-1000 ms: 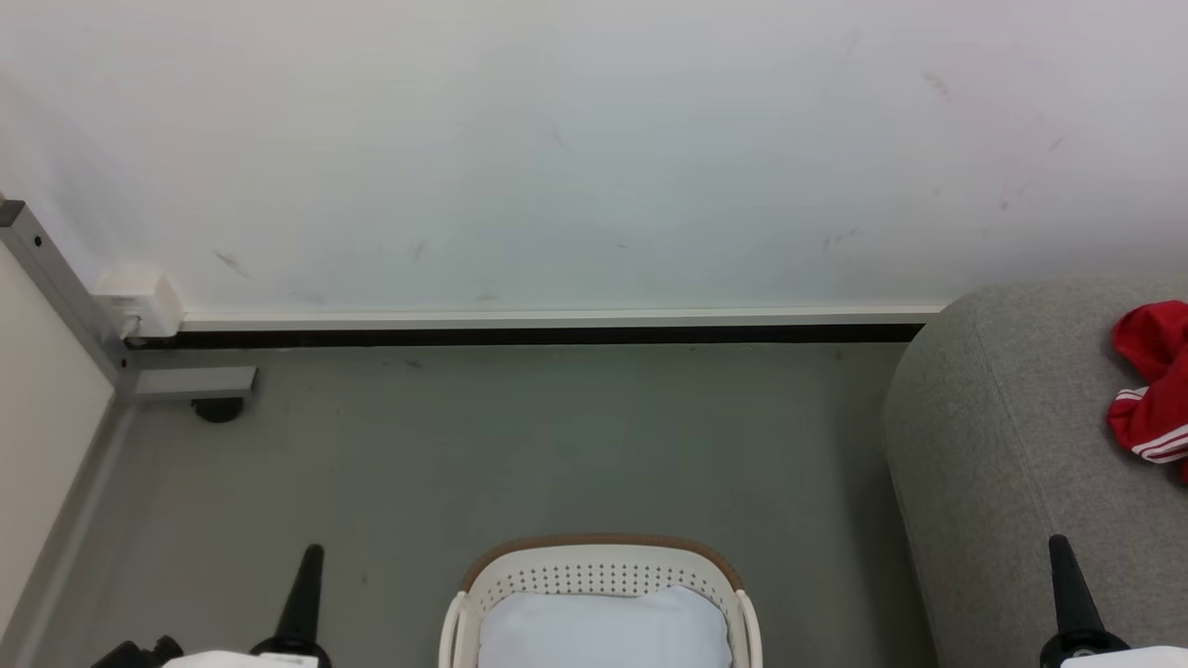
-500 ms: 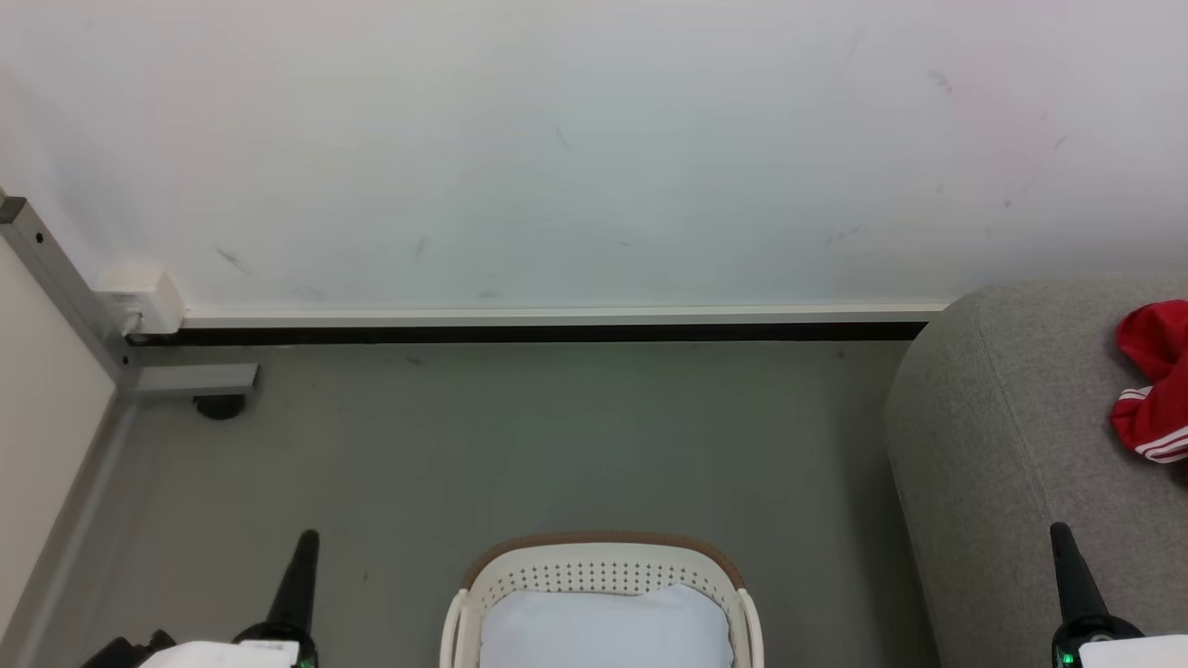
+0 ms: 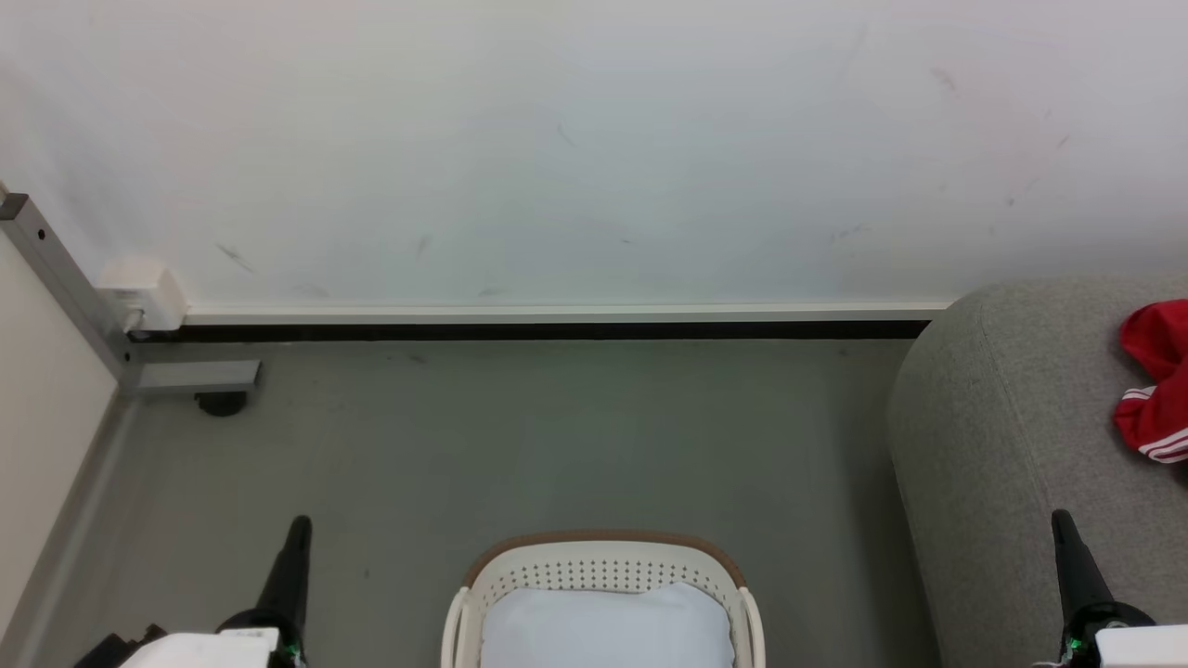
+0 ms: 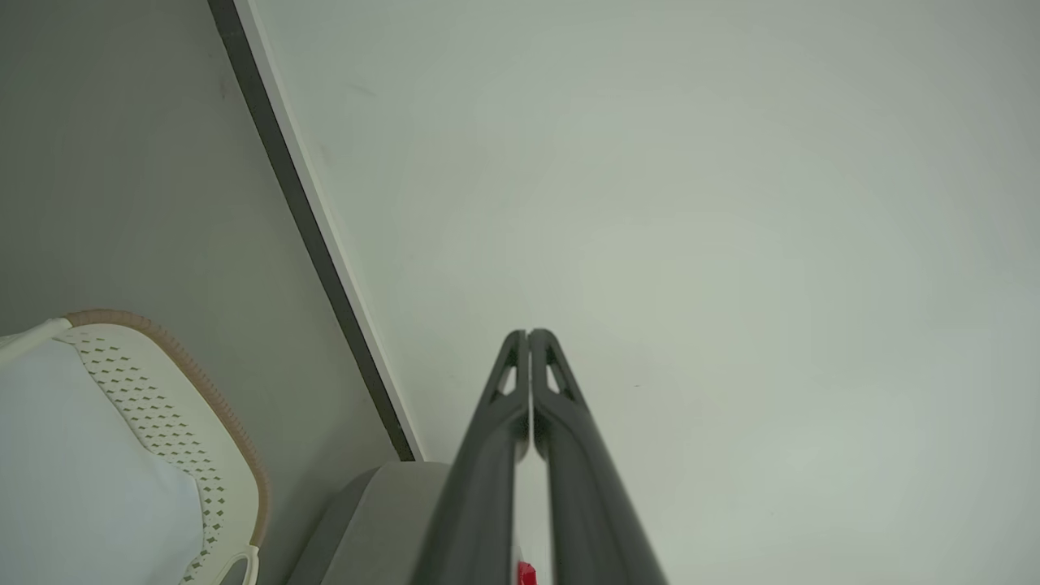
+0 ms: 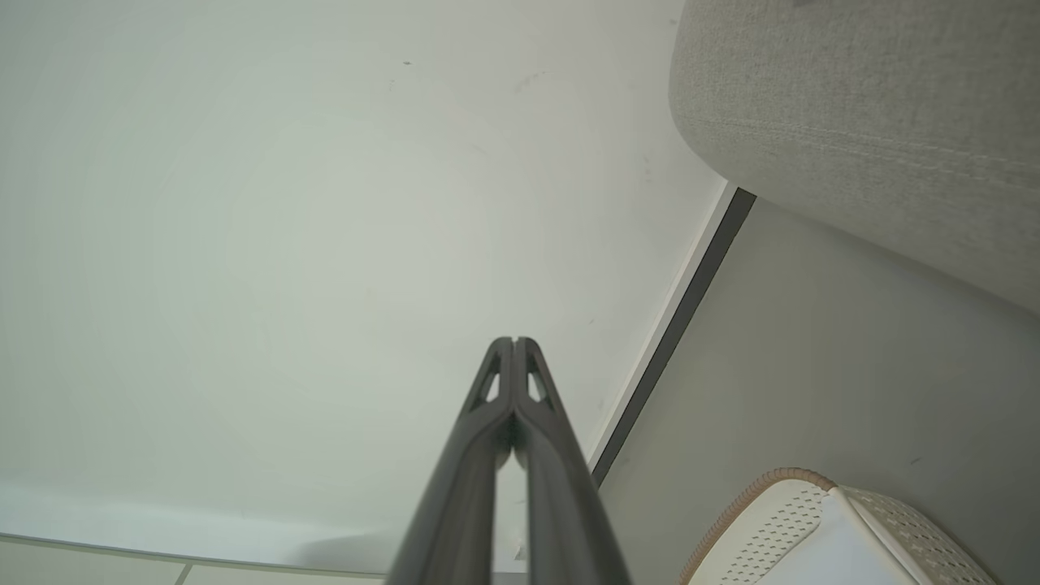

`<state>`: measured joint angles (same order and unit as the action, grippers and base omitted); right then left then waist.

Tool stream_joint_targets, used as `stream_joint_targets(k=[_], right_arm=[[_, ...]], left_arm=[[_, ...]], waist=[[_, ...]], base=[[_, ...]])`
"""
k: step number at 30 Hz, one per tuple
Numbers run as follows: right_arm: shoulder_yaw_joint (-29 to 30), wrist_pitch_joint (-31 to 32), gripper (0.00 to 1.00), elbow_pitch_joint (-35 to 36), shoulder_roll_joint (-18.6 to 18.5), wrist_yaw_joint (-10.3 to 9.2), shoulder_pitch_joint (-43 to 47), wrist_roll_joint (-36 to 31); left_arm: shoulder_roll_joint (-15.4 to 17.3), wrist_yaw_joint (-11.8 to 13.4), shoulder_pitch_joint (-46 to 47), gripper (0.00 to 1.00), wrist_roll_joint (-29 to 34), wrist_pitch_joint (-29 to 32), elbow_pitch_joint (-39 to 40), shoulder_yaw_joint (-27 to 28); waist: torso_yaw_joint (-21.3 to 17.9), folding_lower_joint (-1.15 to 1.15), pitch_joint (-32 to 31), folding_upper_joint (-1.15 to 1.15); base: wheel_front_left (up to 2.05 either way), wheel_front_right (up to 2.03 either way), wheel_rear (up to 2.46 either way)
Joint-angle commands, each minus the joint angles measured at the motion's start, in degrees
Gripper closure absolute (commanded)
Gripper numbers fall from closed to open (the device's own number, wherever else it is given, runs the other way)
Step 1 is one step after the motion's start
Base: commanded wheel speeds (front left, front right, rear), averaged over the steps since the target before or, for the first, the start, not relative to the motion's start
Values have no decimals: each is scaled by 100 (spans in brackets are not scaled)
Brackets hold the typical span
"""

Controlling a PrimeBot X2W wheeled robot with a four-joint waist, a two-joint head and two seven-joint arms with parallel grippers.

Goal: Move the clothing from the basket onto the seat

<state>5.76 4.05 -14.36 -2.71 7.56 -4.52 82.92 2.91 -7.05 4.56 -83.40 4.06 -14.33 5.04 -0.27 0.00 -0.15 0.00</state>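
Where our head view looks down, the clothing (image 3: 1155,385) lies on the seat (image 3: 1002,417) at far right, beyond our right claw (image 3: 1061,524) and apart from it, and well apart from our left claw (image 3: 297,531). The basket (image 3: 603,568) stands on the floor (image 3: 557,436) between the claws, with a pale lining (image 3: 603,635) inside. We count two claws, one basket, one seat and one red bundle; how many garments are in the bundle we cannot tell.

Our left wrist view adds what the head view leaves unsettled: the left claw (image 4: 528,335) is clenched tip to tip on nothing. The basket (image 4: 171,414) sits lower left and a seat (image 4: 366,520) corner is beside the fingers.

Our right wrist view shows the right claw (image 5: 514,341) likewise clenched and empty, with the seat (image 5: 877,122) at upper right and the basket (image 5: 780,512) at lower right.
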Motion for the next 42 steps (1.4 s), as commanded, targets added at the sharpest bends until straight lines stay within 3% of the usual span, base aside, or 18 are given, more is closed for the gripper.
stream_joint_targets(k=[1, 22, 42], right_arm=[[26, 37, 100, 46, -40, -11, -90, 152], [83, 250, 100, 48, -43, -14, -208, 973], [85, 265, 100, 46, -39, -13, -207, 957]], left_arm=[[17, -34, 85, 100, -123, 52, 33, 39], [1, -62, 199, 100, -936, 266, 31, 171], [1, -58, 197, 100, -935, 271, 33, 167]], waist=[[2, 0, 2, 0], [27, 0, 32, 0], [27, 0, 32, 0]], base=[[0, 0, 0], [0, 0, 0], [0, 0, 0]])
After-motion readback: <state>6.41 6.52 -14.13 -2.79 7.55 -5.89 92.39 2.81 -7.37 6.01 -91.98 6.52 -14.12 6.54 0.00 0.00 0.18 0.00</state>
